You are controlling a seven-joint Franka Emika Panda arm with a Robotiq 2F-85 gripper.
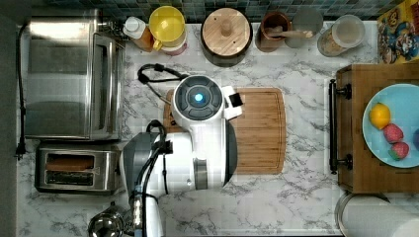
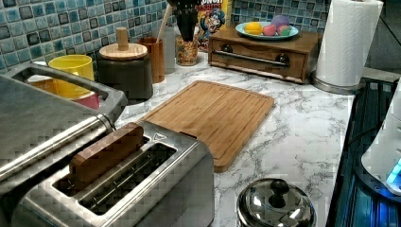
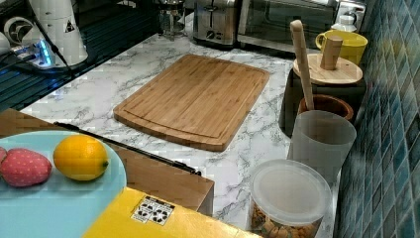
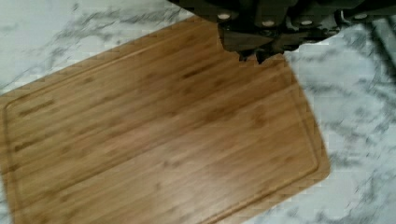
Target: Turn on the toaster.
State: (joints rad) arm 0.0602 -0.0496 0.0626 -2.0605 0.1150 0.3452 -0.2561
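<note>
The toaster (image 1: 76, 170) sits at the top view's lower left on the marble tabletop (image 1: 296, 197), just beside the larger toaster oven (image 1: 69, 76), with a brown slice (image 2: 106, 151) standing up out of one of its two slots. The white robot arm (image 1: 197, 128) hangs over the near end of the bamboo cutting board (image 1: 257, 131), well apart from the toaster. In the wrist view the dark claw (image 4: 261, 44) hovers above the board; whether it is wide or narrow cannot be told.
</note>
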